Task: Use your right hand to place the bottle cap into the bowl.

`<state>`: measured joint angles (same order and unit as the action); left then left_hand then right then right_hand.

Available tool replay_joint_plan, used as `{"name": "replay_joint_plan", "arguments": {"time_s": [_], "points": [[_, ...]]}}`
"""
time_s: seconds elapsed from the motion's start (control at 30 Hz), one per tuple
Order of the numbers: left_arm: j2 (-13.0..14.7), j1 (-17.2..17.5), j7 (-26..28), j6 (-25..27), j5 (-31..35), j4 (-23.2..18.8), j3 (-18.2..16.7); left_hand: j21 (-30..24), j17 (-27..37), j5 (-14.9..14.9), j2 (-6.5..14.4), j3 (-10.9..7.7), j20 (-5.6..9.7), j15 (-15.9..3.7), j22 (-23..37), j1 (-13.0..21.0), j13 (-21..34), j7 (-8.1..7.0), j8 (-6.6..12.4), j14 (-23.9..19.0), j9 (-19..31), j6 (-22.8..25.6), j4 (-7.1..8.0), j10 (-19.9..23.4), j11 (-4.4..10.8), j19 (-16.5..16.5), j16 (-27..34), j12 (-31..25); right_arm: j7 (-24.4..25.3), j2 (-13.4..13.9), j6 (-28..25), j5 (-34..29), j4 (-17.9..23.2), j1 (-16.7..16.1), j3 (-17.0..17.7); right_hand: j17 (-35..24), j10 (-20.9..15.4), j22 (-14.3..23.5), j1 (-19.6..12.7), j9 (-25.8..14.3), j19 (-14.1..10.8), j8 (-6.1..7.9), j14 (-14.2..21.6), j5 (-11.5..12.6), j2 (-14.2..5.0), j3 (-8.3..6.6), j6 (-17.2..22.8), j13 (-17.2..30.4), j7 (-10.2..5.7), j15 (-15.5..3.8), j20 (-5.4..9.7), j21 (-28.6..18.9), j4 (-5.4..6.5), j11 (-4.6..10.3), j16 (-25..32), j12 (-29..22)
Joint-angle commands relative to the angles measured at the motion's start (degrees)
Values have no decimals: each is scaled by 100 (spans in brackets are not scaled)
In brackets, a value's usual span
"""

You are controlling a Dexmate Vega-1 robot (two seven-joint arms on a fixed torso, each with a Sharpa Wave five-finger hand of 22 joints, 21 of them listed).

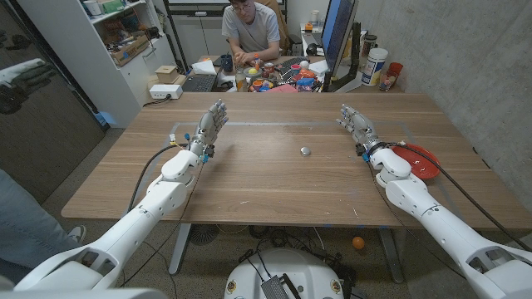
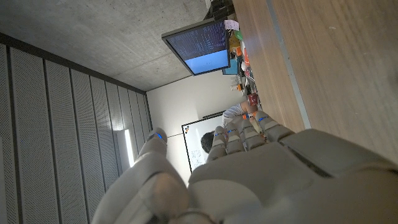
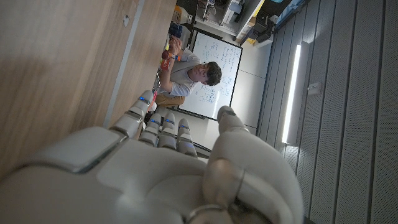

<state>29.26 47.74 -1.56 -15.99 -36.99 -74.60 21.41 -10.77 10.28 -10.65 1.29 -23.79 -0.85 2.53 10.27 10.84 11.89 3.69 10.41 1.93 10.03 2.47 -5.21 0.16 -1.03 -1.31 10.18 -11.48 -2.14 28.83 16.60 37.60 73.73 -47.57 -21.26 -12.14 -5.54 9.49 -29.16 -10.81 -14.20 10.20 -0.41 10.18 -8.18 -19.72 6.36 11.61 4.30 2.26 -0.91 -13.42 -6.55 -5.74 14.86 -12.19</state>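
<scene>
While the long brown wooden table [image 1: 249, 178] is spread beneath both arms, the white left hand [image 1: 209, 127] and white right hand [image 1: 356, 124] are held fingers apart, gripping nothing. The shallow red bowl [image 1: 420, 159] is seen beside the right wrist. The small silver bottle cap [image 1: 305, 151] is set mid-table, between the hands, touching neither.

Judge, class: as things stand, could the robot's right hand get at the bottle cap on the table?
Probably yes. The bottle cap lies alone on bare table, and the open right hand holds nothing. Only bare wood lies between them. The red bowl sits on the hand's other side, out of the way.
</scene>
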Motion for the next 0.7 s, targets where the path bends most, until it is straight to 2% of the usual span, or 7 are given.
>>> {"name": "replay_joint_plan", "arguments": {"time_s": [0.03,0.4,0.5,0.7], "points": [[16,-67,31,96,53,-17,46,-27,29,-29,27,-44,-33,36,8,64,10,47,25,-7,17,-8,-4,-12,-56,1,36,-43,-59,-49,-35,22,-108,79,-28,-17,-1,23,-62,-14,-46,23,-4,23,-23,-35,29,11,-3,50,4,-23,3,-28,18,-29],[11,-105,44,234,44,13,84,-24,25,-23,49,-53,-58,40,7,79,-2,28,33,-22,16,15,-17,-9,-21,30,46,-45,-14,21,-39,-1,19,12,-2,-16,-15,23,-62,-12,-54,38,11,27,-33,-34,31,10,4,57,-3,-5,-2,-39,14,-29],[0,-114,51,259,35,32,87,-24,24,-22,56,-56,-62,40,7,83,-4,27,34,-22,16,18,-20,-5,-20,34,46,-47,139,-10,181,-150,53,-53,8,-13,-21,24,-76,-11,-59,44,27,31,-37,-40,36,10,2,60,-13,1,-13,-44,14,-29],[-53,-129,19,235,-22,122,73,-23,22,-17,77,-66,-89,40,7,97,-11,20,39,-52,16,36,-31,35,-18,55,58,-62,434,125,402,-622,389,-186,-58,32,-252,30,-301,-5,-270,130,263,47,-29,-130,236,8,-40,9,-13,-8,-183,-35,36,-92]]}}
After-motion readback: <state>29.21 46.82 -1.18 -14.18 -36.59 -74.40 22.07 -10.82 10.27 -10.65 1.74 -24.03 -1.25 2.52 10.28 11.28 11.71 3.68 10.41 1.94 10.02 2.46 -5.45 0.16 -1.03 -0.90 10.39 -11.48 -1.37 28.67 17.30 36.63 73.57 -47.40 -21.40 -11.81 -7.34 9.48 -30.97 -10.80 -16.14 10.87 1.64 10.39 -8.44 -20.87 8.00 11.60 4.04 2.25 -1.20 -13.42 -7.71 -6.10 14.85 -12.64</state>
